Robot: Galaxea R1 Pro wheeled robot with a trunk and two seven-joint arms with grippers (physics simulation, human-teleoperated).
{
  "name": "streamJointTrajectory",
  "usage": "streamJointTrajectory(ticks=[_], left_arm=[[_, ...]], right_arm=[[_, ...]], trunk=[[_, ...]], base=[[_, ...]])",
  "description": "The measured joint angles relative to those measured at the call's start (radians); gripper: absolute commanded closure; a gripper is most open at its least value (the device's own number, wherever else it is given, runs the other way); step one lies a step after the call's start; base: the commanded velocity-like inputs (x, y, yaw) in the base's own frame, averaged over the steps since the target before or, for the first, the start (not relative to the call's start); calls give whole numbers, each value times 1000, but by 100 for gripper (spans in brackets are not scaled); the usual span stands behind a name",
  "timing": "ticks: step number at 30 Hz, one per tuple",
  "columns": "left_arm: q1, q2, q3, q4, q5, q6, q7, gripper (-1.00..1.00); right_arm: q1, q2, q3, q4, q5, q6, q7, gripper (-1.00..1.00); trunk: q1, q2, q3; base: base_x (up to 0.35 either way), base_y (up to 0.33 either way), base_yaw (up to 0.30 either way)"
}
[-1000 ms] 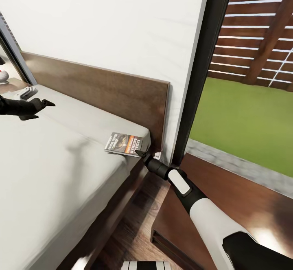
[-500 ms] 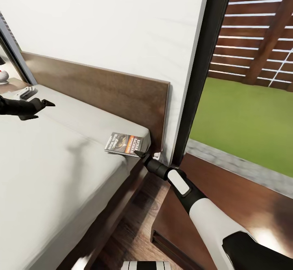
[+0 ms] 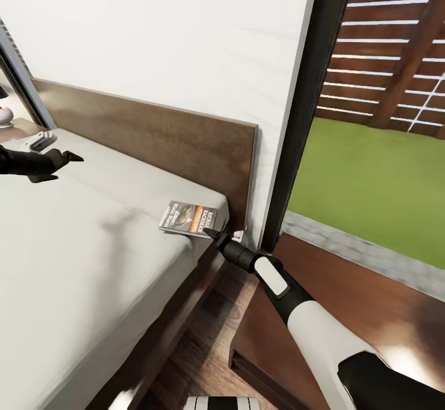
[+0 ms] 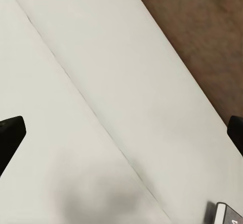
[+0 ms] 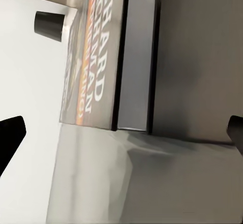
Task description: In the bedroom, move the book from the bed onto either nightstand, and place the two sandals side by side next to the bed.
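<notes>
The book (image 3: 188, 219) lies flat on the light-grey mattress of the bed (image 3: 93, 243), at the corner next to the headboard (image 3: 179, 138). My right gripper (image 3: 215, 234) sits at the book's near corner, just off the mattress edge. In the right wrist view the book (image 5: 96, 62) lies ahead of the gripper (image 5: 121, 133), whose fingertips (image 5: 11, 133) stand wide apart, open and empty. My left gripper (image 3: 63, 162) hovers open over the far side of the mattress (image 4: 101, 107), and a corner of the book (image 4: 225, 215) shows in its view. The sandals are out of view.
A dark-brown nightstand (image 3: 346, 311) stands right of the bed under my right arm, below a tall black-framed window (image 3: 309, 101). A strip of wood-plank floor (image 3: 204, 348) runs between bed and nightstand. Another nightstand (image 3: 18, 128) with a white object (image 3: 5, 115) sits far left.
</notes>
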Motion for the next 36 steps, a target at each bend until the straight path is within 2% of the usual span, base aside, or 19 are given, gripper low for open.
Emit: streamJointTrajectory(ticks=[36], left_arm=[[0, 1, 0, 15, -1, 0, -1, -100]], right_arm=[[0, 0, 0, -16, -1, -1, -2, -100]], trunk=[[0, 0, -7]], base=[[0, 0, 0]])
